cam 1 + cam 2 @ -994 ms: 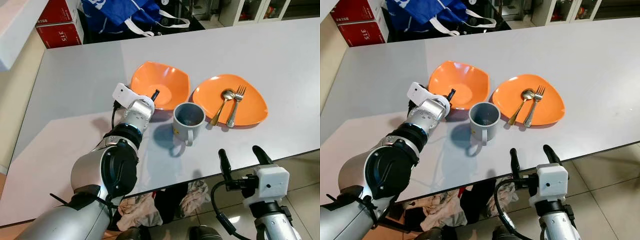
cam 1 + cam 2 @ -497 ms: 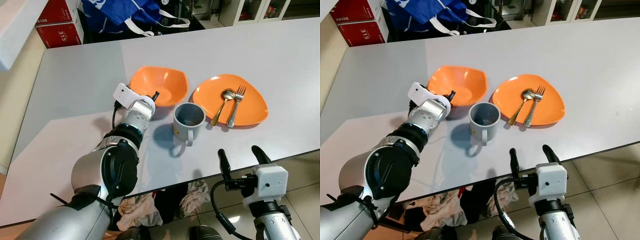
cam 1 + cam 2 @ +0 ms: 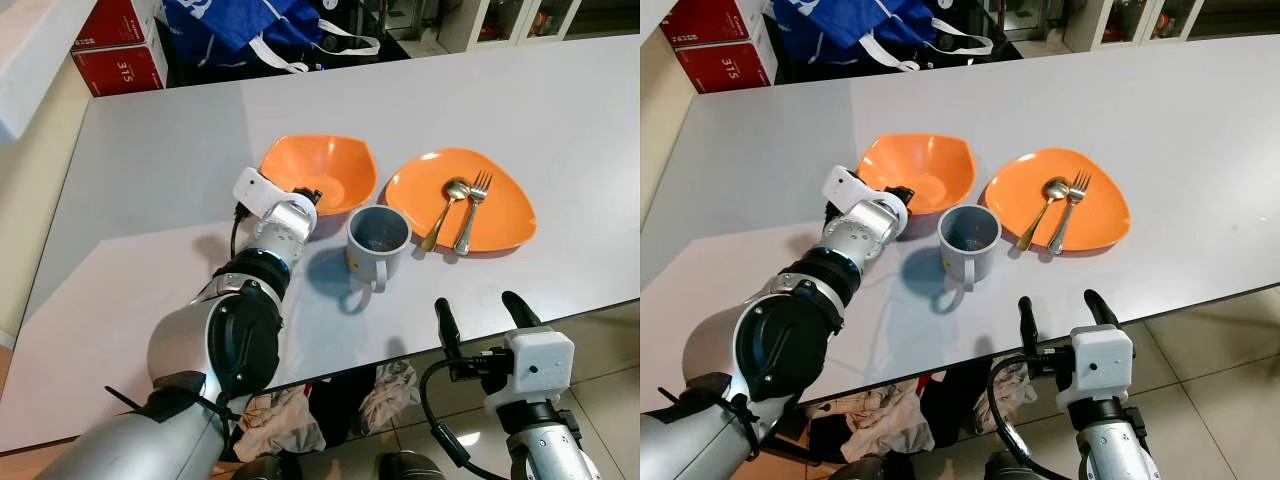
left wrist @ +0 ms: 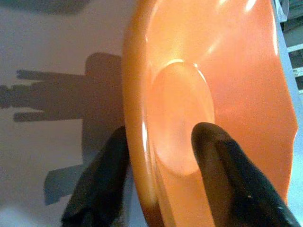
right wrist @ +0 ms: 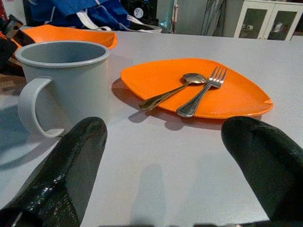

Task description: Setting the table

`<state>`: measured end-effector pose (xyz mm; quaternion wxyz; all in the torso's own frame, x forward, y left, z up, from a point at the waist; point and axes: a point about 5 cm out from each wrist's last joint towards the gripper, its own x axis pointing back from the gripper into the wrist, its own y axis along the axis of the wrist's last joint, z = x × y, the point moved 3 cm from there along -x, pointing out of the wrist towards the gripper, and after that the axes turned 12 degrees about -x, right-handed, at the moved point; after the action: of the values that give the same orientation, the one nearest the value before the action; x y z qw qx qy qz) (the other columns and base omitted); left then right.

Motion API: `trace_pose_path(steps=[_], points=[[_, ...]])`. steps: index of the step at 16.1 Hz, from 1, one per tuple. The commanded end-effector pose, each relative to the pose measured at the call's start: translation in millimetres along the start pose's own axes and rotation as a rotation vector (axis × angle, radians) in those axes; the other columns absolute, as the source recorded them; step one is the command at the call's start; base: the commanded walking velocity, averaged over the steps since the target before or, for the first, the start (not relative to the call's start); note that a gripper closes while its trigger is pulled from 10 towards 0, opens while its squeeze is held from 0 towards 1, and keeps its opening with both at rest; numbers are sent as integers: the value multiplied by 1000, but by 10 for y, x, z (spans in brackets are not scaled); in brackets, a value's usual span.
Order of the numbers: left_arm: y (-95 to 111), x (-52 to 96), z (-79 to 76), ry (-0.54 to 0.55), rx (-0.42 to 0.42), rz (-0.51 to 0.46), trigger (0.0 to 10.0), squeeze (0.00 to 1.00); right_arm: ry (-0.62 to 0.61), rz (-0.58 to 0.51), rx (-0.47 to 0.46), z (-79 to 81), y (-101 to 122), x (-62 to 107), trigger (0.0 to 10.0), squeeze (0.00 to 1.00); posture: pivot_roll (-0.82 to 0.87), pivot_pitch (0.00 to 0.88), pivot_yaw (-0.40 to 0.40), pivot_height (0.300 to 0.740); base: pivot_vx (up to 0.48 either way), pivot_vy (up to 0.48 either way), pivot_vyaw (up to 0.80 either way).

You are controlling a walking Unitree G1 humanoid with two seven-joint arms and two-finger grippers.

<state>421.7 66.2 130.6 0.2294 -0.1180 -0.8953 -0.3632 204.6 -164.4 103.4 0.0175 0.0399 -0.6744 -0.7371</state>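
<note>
The pale grey matte bench (image 3: pixel 150 170) carries a glossy orange plastic bowl (image 3: pixel 330 165) at centre, a flat orange plastic plate (image 3: pixel 500 215) to its right, and a plain grey mug (image 3: pixel 377 243) with a paler handle. On the plate lie a silver fork (image 3: pixel 472 212) and a brassy-toned spoon (image 3: pixel 445 212) (duller than the fork). Red cardboard boxes (image 3: pixel 120 45) sit upper left beside a blue bag (image 3: pixel 235 20) with white straps.

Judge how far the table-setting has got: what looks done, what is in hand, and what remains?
Done: the spoon and fork lie on the orange plate, with the grey mug upright beside it. In hand: the left gripper straddles the orange bowl's near rim, one finger inside, one outside. Left: probably placing the bowl. The right gripper waits open at the table edge.
</note>
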Motion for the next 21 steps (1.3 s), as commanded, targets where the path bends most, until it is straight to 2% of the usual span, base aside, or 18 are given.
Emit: trace_pose_path(steps=[1,6,19,20,21], points=[[-32,13,-52,5,-34,9,10000,1000,1,1,2,-7,-20,2,10000,0,-312,74,65,736,0,0,0],[-164,23,-97,-11,-58,40,10000,1000,2,2,3,-8,-23,3,10000,0,-307,74,64,736,0,0,0],[-87,20,-74,10,-76,10,10000,1000,9,1,2,20,-16,-28,10000,0,-301,67,66,736,0,0,0],[-70,19,-43,41,-125,10,10000,353,12,-1,1,29,-3,-27,10000,0,-301,67,66,736,0,0,0],[-80,21,-35,56,-152,23,10000,0,12,0,1,29,-1,-28,10000,0,-296,65,65,736,0,0,0]])
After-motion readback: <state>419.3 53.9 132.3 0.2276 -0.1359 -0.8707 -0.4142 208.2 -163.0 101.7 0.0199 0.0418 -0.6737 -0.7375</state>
